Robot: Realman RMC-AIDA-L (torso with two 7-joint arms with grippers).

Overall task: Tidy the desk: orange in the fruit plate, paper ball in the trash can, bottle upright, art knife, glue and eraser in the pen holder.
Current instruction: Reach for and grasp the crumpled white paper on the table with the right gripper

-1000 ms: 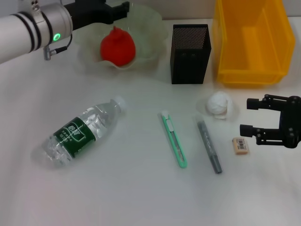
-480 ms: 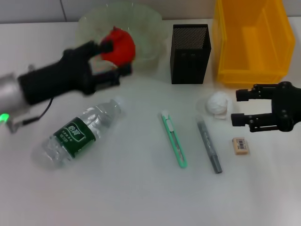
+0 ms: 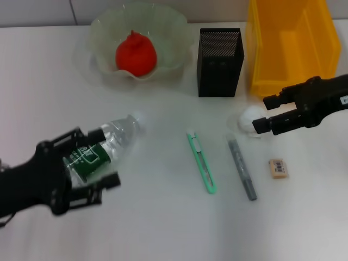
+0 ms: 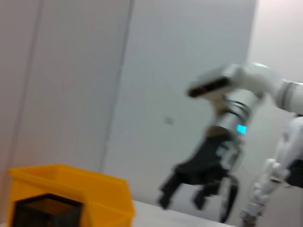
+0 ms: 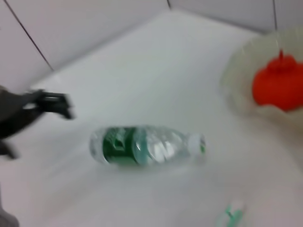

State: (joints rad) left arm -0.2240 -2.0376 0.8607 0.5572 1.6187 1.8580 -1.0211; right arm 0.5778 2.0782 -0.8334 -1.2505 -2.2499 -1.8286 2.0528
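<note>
Left pincer (image 3: 92, 160): spread wide high above bottle (image 3: 103, 147) | right pincer (image 3: 262, 113): apart, above paper ball (image 3: 249, 120)

White table (image 3: 163, 228) under everything. Grey wall (image 4: 71, 85) behind, with thin lines running down. White robot arm parts (image 4: 284, 156) off at one side.

We can read nothing: the bottle (image 3: 103, 149) has a green label with unreadable white marks, and the eraser (image 3: 278, 167) bears a barcode.
</note>
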